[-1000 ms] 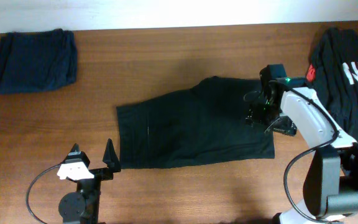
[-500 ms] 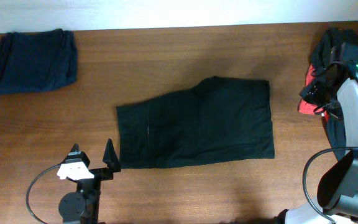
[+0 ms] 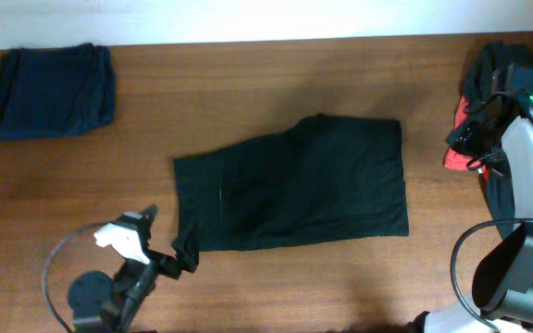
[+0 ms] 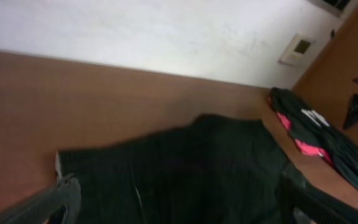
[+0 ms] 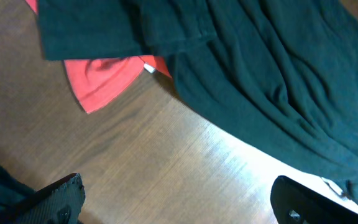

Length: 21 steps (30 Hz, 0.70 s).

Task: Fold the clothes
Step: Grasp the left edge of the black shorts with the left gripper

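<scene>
Black shorts (image 3: 294,185) with a thin pale strip lie flat mid-table. My left gripper (image 3: 167,237) is open at their lower left corner; in the left wrist view its fingers (image 4: 58,200) straddle the shorts (image 4: 197,165), gripper (image 4: 182,208) empty. A folded navy garment (image 3: 49,88) sits far left. A black garment pile (image 3: 502,69) with a red piece (image 3: 453,157) lies at the right edge. My right gripper (image 3: 466,143) hovers open beside it. The right wrist view shows the gripper (image 5: 182,202) over bare wood, near the red piece (image 5: 104,74) and black cloth (image 5: 272,81).
The wooden table (image 3: 276,83) ends at a white wall along the far edge. The left arm's cable (image 3: 58,268) loops near the front edge. The right arm's white body (image 3: 530,166) lies over the right pile.
My right gripper left the shorts' right edge and swung to the pile at the right. My left gripper has turned and moved toward the shorts' lower left corner.
</scene>
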Tool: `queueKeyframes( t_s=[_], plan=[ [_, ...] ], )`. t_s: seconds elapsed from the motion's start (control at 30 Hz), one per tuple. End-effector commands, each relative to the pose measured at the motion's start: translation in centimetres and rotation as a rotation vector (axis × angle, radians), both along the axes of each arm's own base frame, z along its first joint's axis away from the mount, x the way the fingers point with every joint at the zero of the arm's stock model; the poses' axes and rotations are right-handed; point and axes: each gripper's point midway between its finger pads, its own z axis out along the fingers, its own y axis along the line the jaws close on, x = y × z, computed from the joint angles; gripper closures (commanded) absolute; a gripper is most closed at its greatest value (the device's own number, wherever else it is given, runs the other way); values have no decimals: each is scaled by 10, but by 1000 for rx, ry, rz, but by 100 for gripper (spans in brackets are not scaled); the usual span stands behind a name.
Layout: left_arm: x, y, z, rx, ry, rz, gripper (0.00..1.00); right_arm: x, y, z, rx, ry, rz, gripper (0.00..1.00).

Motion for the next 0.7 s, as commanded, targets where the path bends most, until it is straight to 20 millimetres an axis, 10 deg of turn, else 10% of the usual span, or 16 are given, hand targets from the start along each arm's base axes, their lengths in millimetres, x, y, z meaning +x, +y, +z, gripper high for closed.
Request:
queueKeyframes(
  t_s=[0.0,0.2,0.67],
  plan=[
    [18,8,37,96,73,26,1,1,-4,7,-17,-20,-18,1],
    [59,52,0,253,691,228,1,1,-4,7,-17,-20,-18,1],
    [96,22,-201,278,1244,-11,1,1,-4,7,-17,-20,-18,1]
  ],
)
